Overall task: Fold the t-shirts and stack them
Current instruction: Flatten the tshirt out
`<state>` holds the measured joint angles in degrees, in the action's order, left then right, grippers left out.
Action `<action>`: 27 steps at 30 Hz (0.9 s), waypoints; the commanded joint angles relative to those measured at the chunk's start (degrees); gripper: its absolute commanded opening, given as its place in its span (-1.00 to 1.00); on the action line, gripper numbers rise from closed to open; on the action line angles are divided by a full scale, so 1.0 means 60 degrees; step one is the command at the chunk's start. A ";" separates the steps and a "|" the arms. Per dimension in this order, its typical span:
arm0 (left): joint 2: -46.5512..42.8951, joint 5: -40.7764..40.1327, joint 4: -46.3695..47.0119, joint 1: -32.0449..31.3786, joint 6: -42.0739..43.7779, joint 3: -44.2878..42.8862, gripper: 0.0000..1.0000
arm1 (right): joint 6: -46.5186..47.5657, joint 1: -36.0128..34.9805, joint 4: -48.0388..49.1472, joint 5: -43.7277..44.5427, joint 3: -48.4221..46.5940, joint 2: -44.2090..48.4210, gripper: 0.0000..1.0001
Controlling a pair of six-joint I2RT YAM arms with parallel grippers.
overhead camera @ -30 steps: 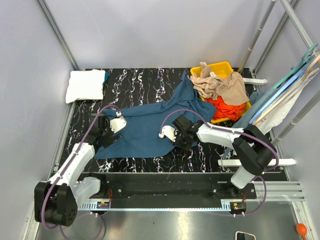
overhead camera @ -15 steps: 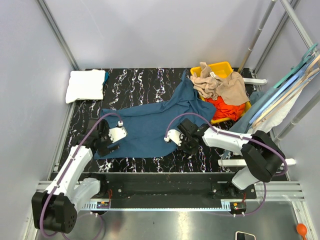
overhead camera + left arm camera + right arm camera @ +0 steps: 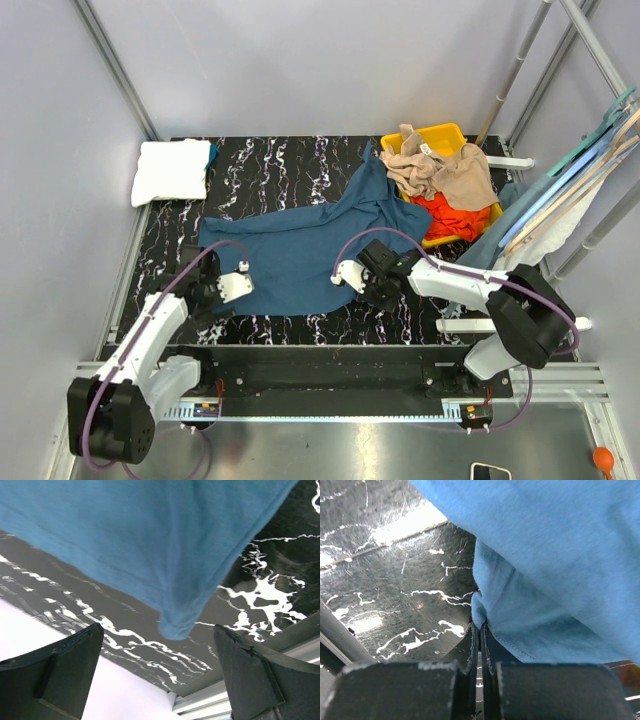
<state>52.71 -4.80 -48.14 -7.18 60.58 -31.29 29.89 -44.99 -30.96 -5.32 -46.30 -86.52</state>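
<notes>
Nearest us, at the lower left of the top view, the left fingers (image 3: 55,670) stand wide apart and hold nothing. In the left wrist view a loose corner of the teal t-shirt (image 3: 290,255) lies between them on the black marbled surface (image 3: 280,170), pointing down the frame. We judge they are set there to close on that corner. Just right of centre, the right fingers (image 3: 471,647) are closed tight, pinching a fold of the same shirt's near hem. We read this as an anchor, so that the cloth can be drawn flat once both near points are held. The teal t-shirt lies spread across the middle of the surface, unfolded and rumpled. Its long axis runs from the lower left toward the upper right, where its far end climbs against the yellow bin (image 3: 440,130). In that bin, at the upper right, a tan t-shirt (image 3: 450,175) is heaped over a red-orange t-shirt (image 3: 455,215), apparently waiting their turn. At the upper left a white t-shirt (image 3: 170,172) sits folded at the far corner, which we take as the start of the stack.
</notes>
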 commanded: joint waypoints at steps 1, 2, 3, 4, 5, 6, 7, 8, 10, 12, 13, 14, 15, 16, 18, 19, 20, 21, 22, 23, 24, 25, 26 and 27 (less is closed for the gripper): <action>0.0224 -0.0182 0.0420 0.0156 0.0099 0.0526 0.96 | -0.0001 0.0028 0.0428 -0.0109 0.0319 0.0255 -1.00; 0.0369 -0.0153 0.0595 0.0186 0.0099 0.0556 0.96 | 0.0042 0.0014 0.0443 -0.0109 0.0349 0.0212 -1.00; 0.0458 -0.0109 0.0669 0.0215 0.0056 0.0615 0.96 | 0.0043 0.0013 0.0472 -0.0095 0.0364 0.0211 -1.00; 0.0560 -0.0051 0.0800 0.0230 0.0026 0.0630 0.96 | 0.0043 0.0013 0.0487 -0.0123 0.0393 0.0211 -1.00; 0.0779 -0.0036 0.0874 0.0288 0.0011 0.0644 0.96 | 0.0028 0.0013 0.0473 -0.0138 0.0393 0.0211 -1.00; 0.0868 0.0008 0.0962 0.0332 0.0011 0.0717 0.96 | 0.0014 0.0013 0.0473 -0.0124 0.0422 0.0240 -1.00; 0.1028 -0.0006 0.1166 0.0376 0.0040 0.0761 0.96 | -0.0001 0.0013 0.0473 -0.0124 0.0422 0.0255 -1.00; 0.1102 -0.0006 0.1269 0.0449 0.0055 0.0820 0.95 | -0.0030 0.0028 0.0473 -0.0124 0.0437 0.0313 -1.00; 0.1248 -0.0021 0.1634 0.0508 0.0143 0.0952 0.93 | -0.0089 0.0013 0.0458 -0.0080 0.0452 0.0386 -1.00; 0.1381 0.0067 0.1811 0.0567 0.0143 0.0938 0.83 | -0.0118 0.0013 0.0443 -0.0051 0.0452 0.0431 -1.00; 0.1497 0.0096 0.1928 0.0581 0.0114 0.0937 0.74 | -0.0133 0.0028 0.0414 -0.0007 0.0452 0.0474 -1.00; 0.1571 0.0140 0.1959 0.0596 0.0070 0.0923 0.55 | -0.0133 0.0014 0.0385 0.0037 0.0452 0.0489 -1.00; 0.1630 0.0198 0.1988 0.0596 0.0041 0.0923 0.46 | -0.0133 0.0028 0.0341 0.0052 0.0437 0.0504 -1.00; 0.1732 0.0257 0.2046 0.0596 0.0055 0.0923 0.38 | -0.0118 0.0014 0.0268 0.0139 0.0423 0.0548 -1.00; 0.1791 0.0359 0.2076 0.0596 0.0011 0.0952 0.14 | -0.0118 0.0013 0.0195 0.0227 0.0393 0.0606 -1.00; 0.1835 0.0389 0.2105 0.0596 0.0011 0.0981 0.09 | -0.0133 0.0013 0.0136 0.0242 0.0379 0.0650 -1.00; 0.1850 0.0433 0.2134 0.0596 -0.0003 0.1025 0.02 | -0.0147 0.0028 0.0092 0.0242 0.0349 0.0680 -1.00; 0.1836 0.0491 0.2193 0.0596 -0.0018 0.1040 -0.07 | -0.0148 0.0014 0.0034 0.0272 0.0291 0.0694 -1.00; 0.1850 0.0535 0.2266 0.0596 -0.0032 0.1069 -0.12 | -0.0148 0.0028 -0.0039 0.0286 0.0262 0.0695 -1.00; 0.1865 0.0579 0.2310 0.0596 -0.0091 0.1069 -0.18 | -0.0162 0.0014 -0.0098 0.0315 0.0218 0.0709 -1.00; 0.1850 0.0681 0.2339 0.0596 -0.0135 0.1084 -0.30 | -0.0162 0.0013 -0.0171 0.0345 0.0130 0.0709 -1.00; 0.1894 0.0726 0.2340 0.0596 -0.0150 0.1069 -0.36 | -0.0177 0.0028 -0.0302 0.0360 0.0100 0.0724 -1.00; 0.1909 0.0741 0.2354 0.0596 -0.0251 0.1069 -0.43 | -0.0177 0.0028 -0.0318 0.0360 0.0071 0.0767 -1.00; 0.1909 0.0741 0.2354 0.0596 -0.0296 0.1040 -0.59 | -0.0206 0.0014 -0.0376 0.0389 0.0013 0.0797 -1.00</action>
<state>62.65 -5.43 -37.78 -3.86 60.49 -26.79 29.65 -44.99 -30.74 -4.54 -44.14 -84.05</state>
